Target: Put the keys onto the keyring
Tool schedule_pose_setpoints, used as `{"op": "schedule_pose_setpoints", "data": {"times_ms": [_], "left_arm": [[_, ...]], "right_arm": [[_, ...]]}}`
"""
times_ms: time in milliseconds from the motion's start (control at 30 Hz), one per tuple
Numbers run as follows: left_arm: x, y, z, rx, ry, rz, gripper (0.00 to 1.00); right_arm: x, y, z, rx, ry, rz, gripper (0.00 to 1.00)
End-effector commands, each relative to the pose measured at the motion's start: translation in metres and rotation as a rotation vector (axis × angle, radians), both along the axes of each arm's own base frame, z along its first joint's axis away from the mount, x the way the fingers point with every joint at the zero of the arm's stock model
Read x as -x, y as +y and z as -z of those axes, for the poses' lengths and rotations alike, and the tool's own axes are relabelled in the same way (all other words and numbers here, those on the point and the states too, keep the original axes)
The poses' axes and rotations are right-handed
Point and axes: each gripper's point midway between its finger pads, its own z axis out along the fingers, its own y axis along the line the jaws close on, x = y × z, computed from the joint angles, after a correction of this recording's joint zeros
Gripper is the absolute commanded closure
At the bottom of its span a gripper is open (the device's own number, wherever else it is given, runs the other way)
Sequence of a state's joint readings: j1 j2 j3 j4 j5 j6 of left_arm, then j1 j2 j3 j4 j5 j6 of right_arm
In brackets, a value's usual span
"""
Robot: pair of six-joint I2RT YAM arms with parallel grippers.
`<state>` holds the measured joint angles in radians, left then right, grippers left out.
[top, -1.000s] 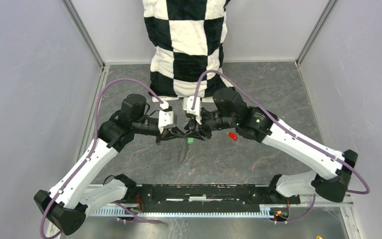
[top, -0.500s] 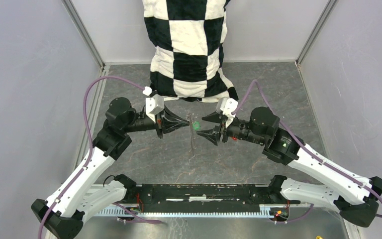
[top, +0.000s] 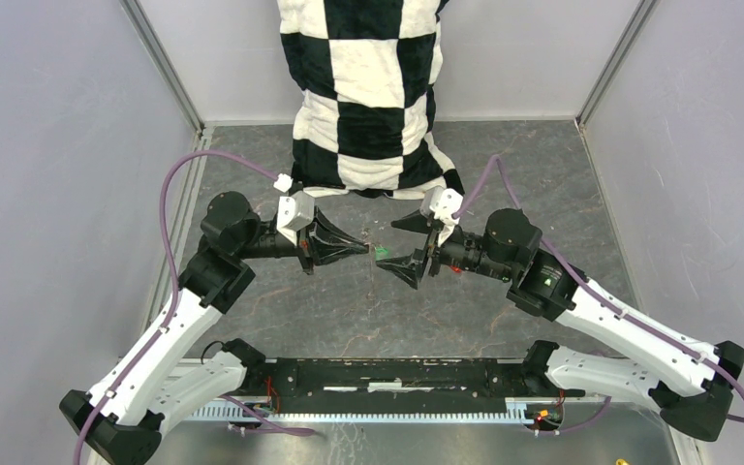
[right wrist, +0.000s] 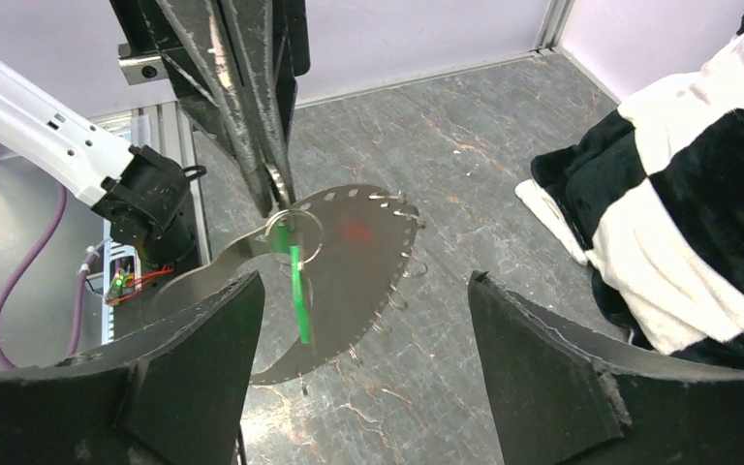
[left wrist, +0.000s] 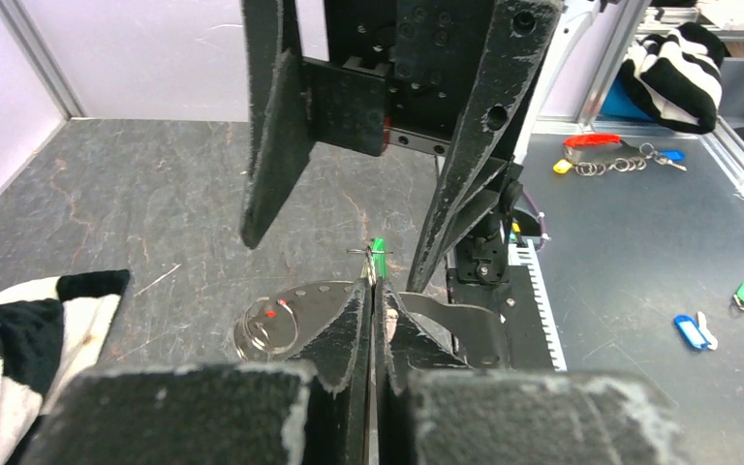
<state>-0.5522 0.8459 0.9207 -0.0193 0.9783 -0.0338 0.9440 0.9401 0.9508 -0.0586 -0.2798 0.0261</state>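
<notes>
My left gripper (top: 363, 249) is shut on the keyring, a thin silvery metal plate. The plate hangs edge-on below its tips and hardly shows from above. In the right wrist view the keyring (right wrist: 409, 215) is a wide oval with small links along its rim. The green key (right wrist: 297, 291) hangs from it by a small ring just under the left fingers (right wrist: 269, 165). The green key also shows in the top view (top: 383, 254) and the left wrist view (left wrist: 378, 260). My right gripper (top: 387, 244) is open and empty, its jaws on either side of the green key without touching it. The red key is not clearly in view.
A black-and-white checked cloth (top: 368, 87) lies against the back wall, just behind both grippers, and shows at the right of the right wrist view (right wrist: 678, 194). Grey walls close in both sides. The arm-base rail (top: 397, 373) runs along the near edge.
The two grippers were together at the green key and have drawn apart. My right gripper has opened and backed off to the right. The green key stays hanging at my left gripper.
</notes>
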Motion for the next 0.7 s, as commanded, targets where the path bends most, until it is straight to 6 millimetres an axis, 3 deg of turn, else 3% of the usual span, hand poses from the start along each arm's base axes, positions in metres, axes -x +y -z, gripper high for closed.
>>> {"op": "schedule_pose_setpoints", "data": {"times_ms": [0, 133, 333, 500, 667], "left_arm": [[0.014, 0.002, -0.010, 0.023, -0.049, 0.063, 0.98], [0.015, 0.002, -0.010, 0.023, -0.057, 0.063, 0.98], [0.011, 0.003, -0.009, 0.027, -0.066, 0.034, 0.98], [-0.003, 0.005, -0.006, 0.029, -0.099, -0.048, 0.98], [-0.005, 0.003, -0.010, 0.043, -0.102, -0.044, 0.98]], "right_arm": [[-0.004, 0.004, -0.008, -0.025, -0.028, -0.005, 0.15], [-0.003, 0.008, -0.008, -0.023, -0.026, -0.027, 0.25], [0.001, 0.011, -0.016, -0.040, -0.042, -0.060, 0.63], [0.005, 0.006, -0.009, -0.015, -0.020, -0.064, 0.67], [0.009, 0.007, 0.004, 0.008, 0.016, -0.082, 0.67]]}}
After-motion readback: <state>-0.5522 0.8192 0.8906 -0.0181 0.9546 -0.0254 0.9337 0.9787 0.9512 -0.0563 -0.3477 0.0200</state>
